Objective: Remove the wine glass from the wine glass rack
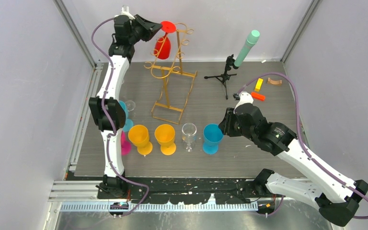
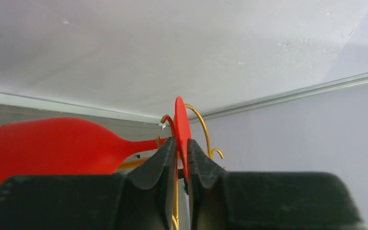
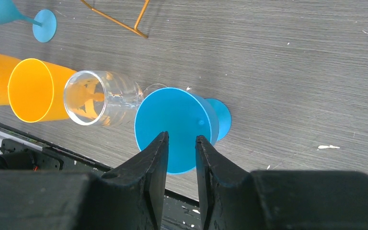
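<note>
A red wine glass [image 1: 163, 47] hangs upside down from the top arm of the gold wine glass rack [image 1: 172, 72] at the back of the table. My left gripper [image 1: 159, 28] is raised to the glass's foot. In the left wrist view the jaws of this gripper [image 2: 182, 141] are closed on the thin red foot disc, with the bowl of the wine glass [image 2: 52, 143] to the left and a gold wire of the rack [image 2: 201, 122] just behind. My right gripper [image 1: 223, 127] [image 3: 182, 136] stands open over a blue glass [image 3: 172, 120] and holds nothing.
Along the front stand a pink glass [image 1: 124, 143], two yellow glasses [image 1: 140, 136], a clear glass [image 1: 189, 134] and the blue glass [image 1: 212, 136]. A teal glass [image 1: 124, 108] sits behind the left arm. A black tripod with a green tube [image 1: 227, 72] and small blocks [image 1: 258, 86] lie at the right.
</note>
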`<state>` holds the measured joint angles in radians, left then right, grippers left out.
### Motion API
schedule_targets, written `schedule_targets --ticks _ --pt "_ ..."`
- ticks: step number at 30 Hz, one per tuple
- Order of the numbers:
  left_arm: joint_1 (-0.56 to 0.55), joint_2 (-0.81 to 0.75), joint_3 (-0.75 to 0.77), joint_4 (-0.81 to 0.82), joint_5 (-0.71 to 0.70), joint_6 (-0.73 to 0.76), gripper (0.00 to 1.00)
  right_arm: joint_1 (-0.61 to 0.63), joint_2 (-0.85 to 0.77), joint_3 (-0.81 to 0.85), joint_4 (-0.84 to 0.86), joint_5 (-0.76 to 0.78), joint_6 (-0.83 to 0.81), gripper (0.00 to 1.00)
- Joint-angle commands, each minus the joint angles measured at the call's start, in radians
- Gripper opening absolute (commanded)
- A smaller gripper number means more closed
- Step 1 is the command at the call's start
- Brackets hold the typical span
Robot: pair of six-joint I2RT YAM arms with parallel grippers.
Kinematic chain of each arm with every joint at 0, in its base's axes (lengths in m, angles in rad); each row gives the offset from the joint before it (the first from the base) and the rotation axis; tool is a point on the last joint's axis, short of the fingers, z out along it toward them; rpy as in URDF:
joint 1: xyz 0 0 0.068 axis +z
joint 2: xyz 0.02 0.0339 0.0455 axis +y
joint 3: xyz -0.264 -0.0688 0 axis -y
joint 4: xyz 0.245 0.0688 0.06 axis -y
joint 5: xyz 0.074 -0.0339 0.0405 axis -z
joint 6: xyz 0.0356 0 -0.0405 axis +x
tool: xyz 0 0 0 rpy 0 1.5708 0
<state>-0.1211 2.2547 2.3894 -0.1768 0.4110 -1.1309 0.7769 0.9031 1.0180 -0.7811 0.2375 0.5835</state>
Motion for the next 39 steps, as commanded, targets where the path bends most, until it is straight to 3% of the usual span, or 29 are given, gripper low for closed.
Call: schedule_targets --ticks 1,3,14,28,39 --pt "0.008 -0.083 0.002 0.023 -0.011 0.036 0.08 0.004 -0.007 -0.001 0.044 0.009 0.016 0.33" --pt "0.007 -0.081 0.004 0.026 -0.011 0.034 0.0 0.004 -0.007 -0.001 0.044 0.008 0.017 0.32" --pt "0.014 -0.094 -0.012 0.063 -0.039 0.017 0.0 0.004 -0.009 -0.002 0.045 0.014 0.014 0.32" --pt "0.045 -0.16 -0.126 0.128 -0.101 -0.022 0.0 0.003 -0.01 -0.002 0.046 0.017 0.01 0.32" --pt "0.076 -0.224 -0.277 0.269 -0.128 -0.105 0.0 0.004 -0.013 -0.006 0.047 0.016 0.014 0.33"
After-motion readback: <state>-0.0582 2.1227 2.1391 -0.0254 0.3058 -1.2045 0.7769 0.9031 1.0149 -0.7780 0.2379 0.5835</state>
